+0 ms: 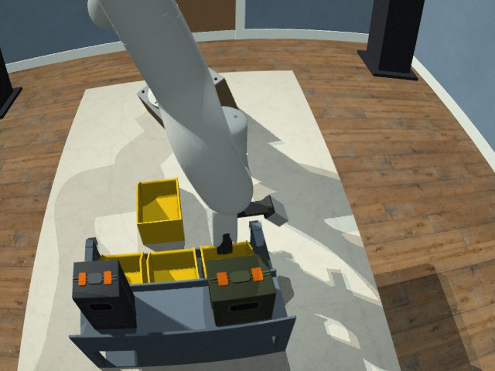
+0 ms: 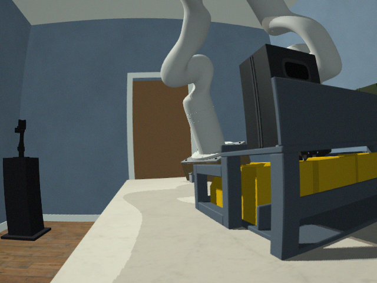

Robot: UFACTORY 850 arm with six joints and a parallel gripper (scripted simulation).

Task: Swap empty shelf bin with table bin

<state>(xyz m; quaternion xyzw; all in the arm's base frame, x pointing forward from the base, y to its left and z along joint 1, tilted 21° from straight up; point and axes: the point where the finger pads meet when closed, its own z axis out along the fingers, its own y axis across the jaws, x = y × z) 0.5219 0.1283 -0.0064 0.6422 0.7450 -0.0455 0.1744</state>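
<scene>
Three yellow open bins stand side by side in the grey shelf point(image 1: 179, 303): left point(image 1: 124, 265), middle point(image 1: 172, 265) and right point(image 1: 227, 251). A fourth yellow open bin point(image 1: 158, 211) stands on the table just behind the shelf; I cannot make out parts in it. My gripper point(image 1: 225, 243) reaches down from the white arm to the far rim of the right shelf bin, and its dark fingers are closed narrowly on that wall. The arm hides the fingers' upper part. In the exterior view the shelf bins point(image 2: 328, 173) show side-on; the gripper is mostly hidden there.
A black case point(image 1: 101, 293) and a green case point(image 1: 241, 289) with orange latches sit on the shelf's top board, over the bins' rear ends. The robot's base point(image 1: 159, 100) stands at the table's far end. A dark block on the robot's wrist shows by the shelf's right post.
</scene>
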